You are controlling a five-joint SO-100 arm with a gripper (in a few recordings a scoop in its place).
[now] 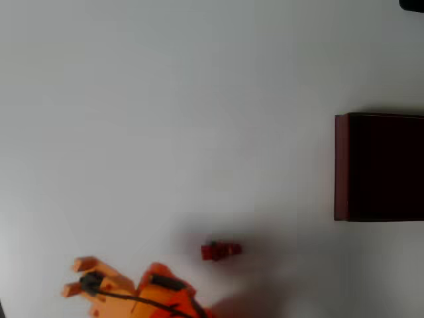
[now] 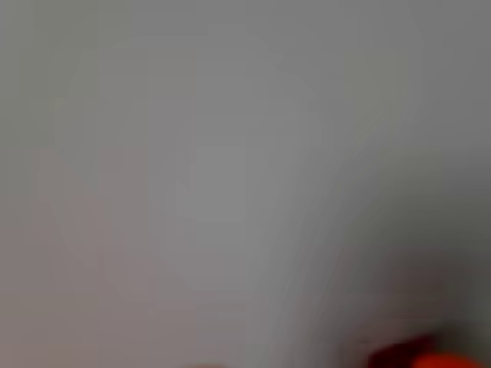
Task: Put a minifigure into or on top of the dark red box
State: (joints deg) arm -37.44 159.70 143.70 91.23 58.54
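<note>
From my overhead view I have a plain pale grey-white table [image 1: 165,99], matte and evenly lit, with a soft shadow pooling along the lower middle. I'll take the dark red box [image 1: 341,165] as my landmark: it sits at the right edge of that view, cut off by the frame, its thin maroon left wall showing and its inside near black. The minifigure [image 1: 220,250] lies on the bare table well to the left of the box and somewhat below its lower corner, well apart from it, a tiny red shape lying on its side with nothing touching it. Further left of the box again, down at the bottom edge, is my orange gripper [image 1: 76,277], its two fingers pointing left, away from both the box and the figure, with a black cable running across its body. The fingers stand a little apart with nothing between them, so it holds nothing. A small dark object [image 1: 412,4] pokes in above the box at the top right corner; I cannot tell what it is. My wrist view is badly blurred, just grey surface with a red-orange smear [image 2: 430,356] at the bottom right that I cannot identify.
</note>
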